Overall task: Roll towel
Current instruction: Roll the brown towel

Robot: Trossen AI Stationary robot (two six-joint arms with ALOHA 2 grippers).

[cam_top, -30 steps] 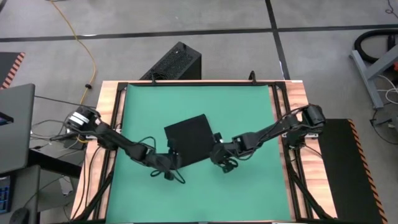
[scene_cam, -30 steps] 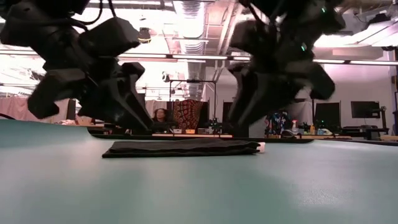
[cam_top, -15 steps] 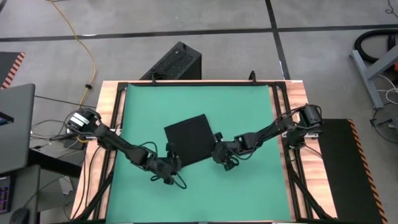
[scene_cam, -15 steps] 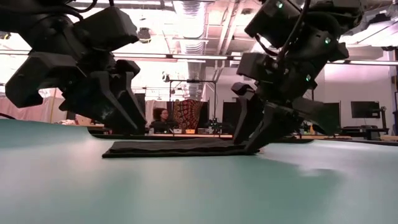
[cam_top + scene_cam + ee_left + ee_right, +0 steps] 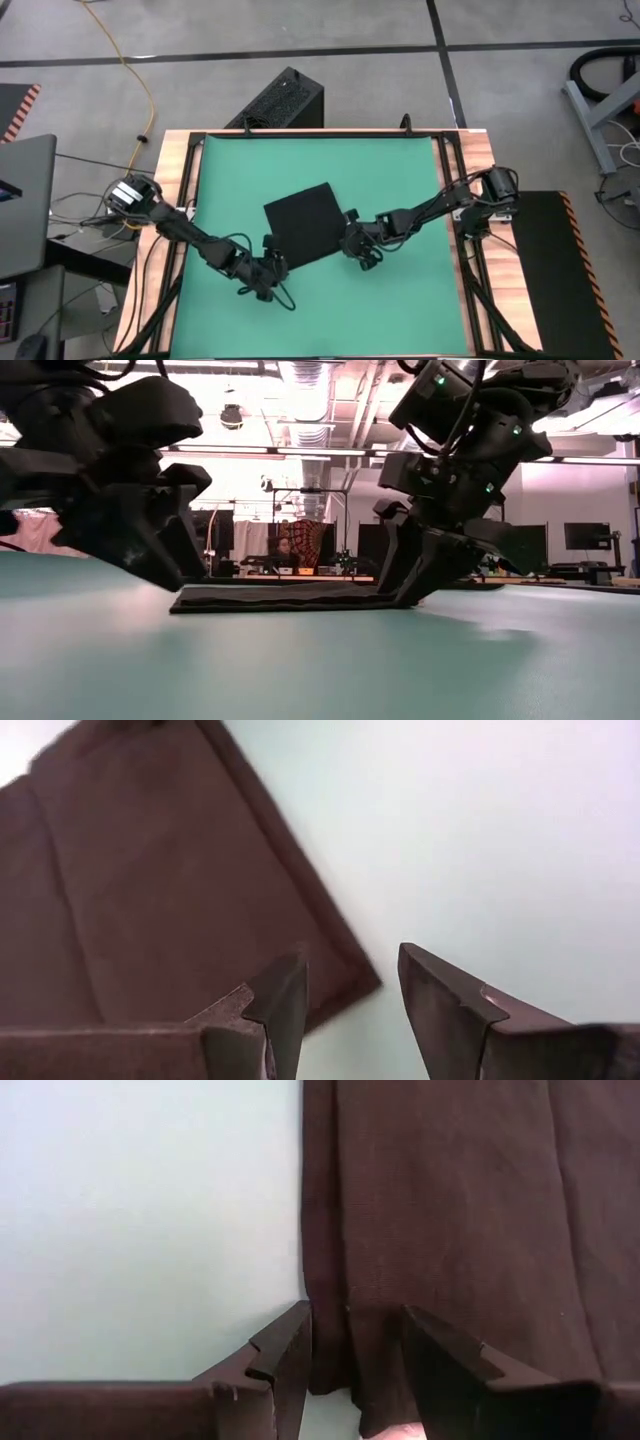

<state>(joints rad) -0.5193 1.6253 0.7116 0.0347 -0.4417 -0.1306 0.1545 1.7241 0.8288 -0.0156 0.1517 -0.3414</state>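
Note:
The black towel (image 5: 305, 222) lies folded flat as a tilted square on the green mat, with its white tag (image 5: 350, 214) at its right edge. My left gripper (image 5: 273, 260) is open just above the towel's near corner (image 5: 358, 982), which shows between its fingers (image 5: 285, 1000). My right gripper (image 5: 350, 245) is open, down at mat height at the towel's right corner (image 5: 405, 595). One finger (image 5: 290, 1350) is over bare mat and the other (image 5: 435, 1355) is over the cloth. My right gripper points down at the towel's right edge (image 5: 325, 1340), with its open fingers on either side of that edge at mat height. I cannot tell whether the fingertips touch the cloth. The towel lies flat on the mat.
A hard black ribbed box (image 5: 280, 100) stands on the floor beyond the table's far edge. The wooden table frame (image 5: 180, 200) borders the green mat (image 5: 400, 180). A person (image 5: 285, 550) sits far behind the table in the low view.
My right gripper has come down to the mat at the towel's right corner. My left gripper has gone a little toward the table's near left, and stays open. The towel has kept flat.

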